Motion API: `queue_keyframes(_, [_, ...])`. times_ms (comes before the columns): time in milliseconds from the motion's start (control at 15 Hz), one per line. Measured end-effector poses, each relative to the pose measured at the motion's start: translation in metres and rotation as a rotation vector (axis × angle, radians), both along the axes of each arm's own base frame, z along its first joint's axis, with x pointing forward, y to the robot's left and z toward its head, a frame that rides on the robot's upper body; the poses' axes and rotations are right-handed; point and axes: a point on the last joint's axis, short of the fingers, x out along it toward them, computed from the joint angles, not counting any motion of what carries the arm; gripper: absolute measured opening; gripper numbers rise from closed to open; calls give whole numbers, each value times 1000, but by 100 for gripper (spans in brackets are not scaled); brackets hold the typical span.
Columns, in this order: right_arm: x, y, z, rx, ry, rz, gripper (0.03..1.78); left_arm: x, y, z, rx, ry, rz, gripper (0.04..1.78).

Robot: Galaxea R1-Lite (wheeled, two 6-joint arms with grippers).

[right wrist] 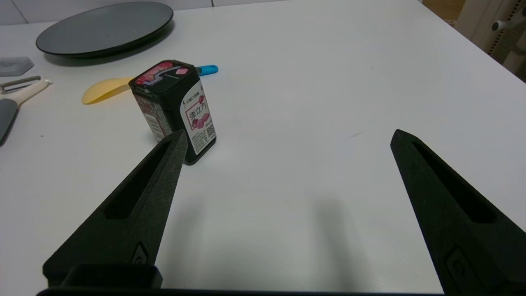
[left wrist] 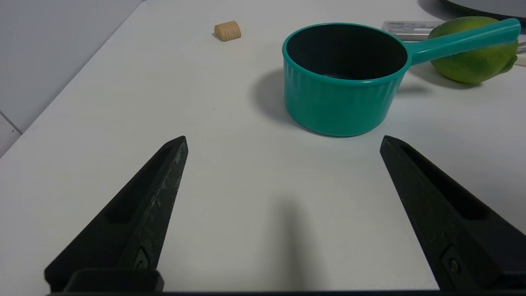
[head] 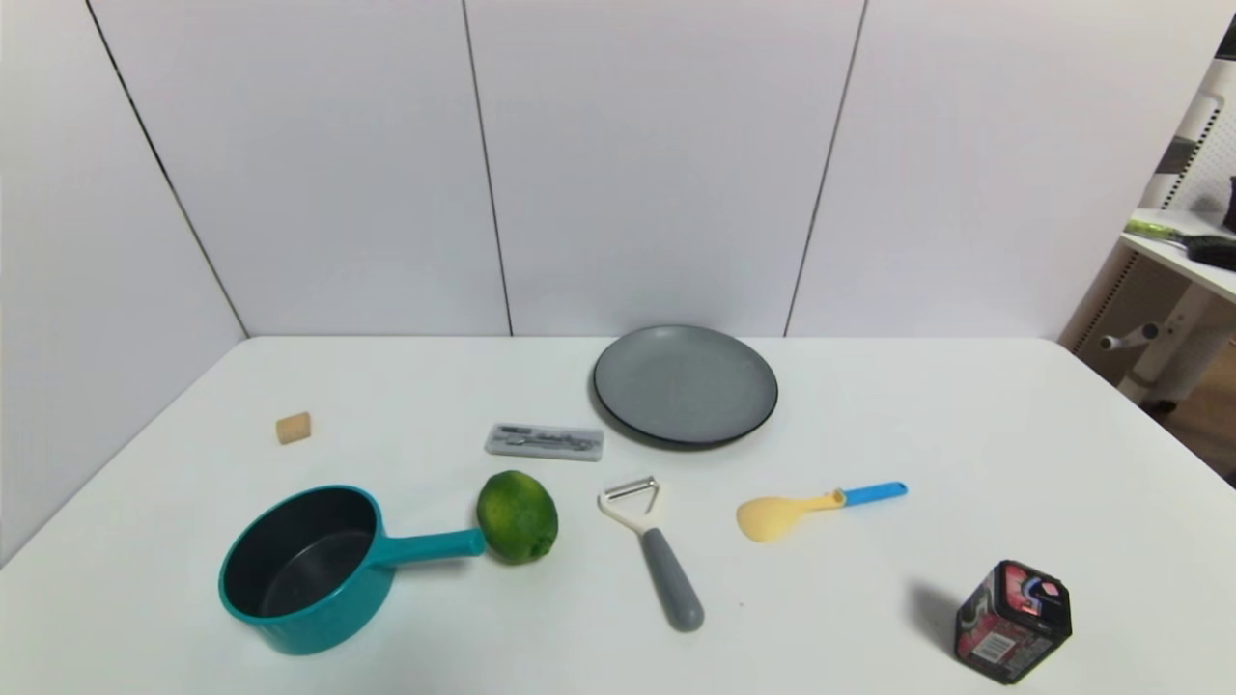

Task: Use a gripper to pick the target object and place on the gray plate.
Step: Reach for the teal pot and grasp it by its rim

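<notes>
a white table (head: 966, 425) is filling the lower half of the head view, matte and smooth, and it is carrying everything in sight. behind it, pale wall panels (head: 657, 154) with thin dark seams are standing as a backdrop, wrapping round the robot's left side too. off the table's far right corner a white shelf unit (head: 1183, 251) with perforated legs is showing over a strip of wooden floor.

the teal saucepan (head: 299, 569) is sitting upright near the front left of the table, dark interior facing up, its straight handle pointing right and reaching the green lime (head: 518, 516). the gray plate (head: 686, 384) is lying flat toward the back, a little right of centre, well apart from the saucepan. just in front and left of the plate a small gray case (head: 544, 441) is resting. a peeler (head: 649, 545) with a gray handle is lying beside the lime, and a yellow spoon (head: 811, 507) with a blue handle is lying to its right. a small tan block (head: 294, 428) is sitting alone at the left, and a dark printed tin (head: 1012, 623) is standing near the front right.

the left gripper (left wrist: 283, 142) is hovering low over bare table just short of the saucepan, jaws spread wide and holding nothing. the right gripper (right wrist: 287, 135) is hovering beside the tin, jaws equally wide and holding nothing. neither arm is appearing in the head view.
</notes>
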Motion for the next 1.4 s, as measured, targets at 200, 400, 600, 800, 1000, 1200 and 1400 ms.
queue_keyframes(200, [0,0,0,0,0,0,171,-1,0,9,17,-4,1,169])
queue_keyframes(400, [0,0,0,0,0,0,171,2,0,38,37,15,0,169])
queue_keyframes(600, [0,0,0,0,0,0,171,18,0,91,74,43,-7,169])
queue_keyframes(800, [0,0,0,0,0,0,171,53,-1,154,101,60,-47,169])
queue_keyframes(1000, [0,0,0,0,0,0,171,100,-6,192,118,128,-185,169])
queue_keyframes(1200, [0,0,0,0,0,0,171,150,-14,204,173,256,-418,169])
queue_keyframes(1400, [0,0,0,0,0,0,171,174,-19,182,263,467,-613,169])
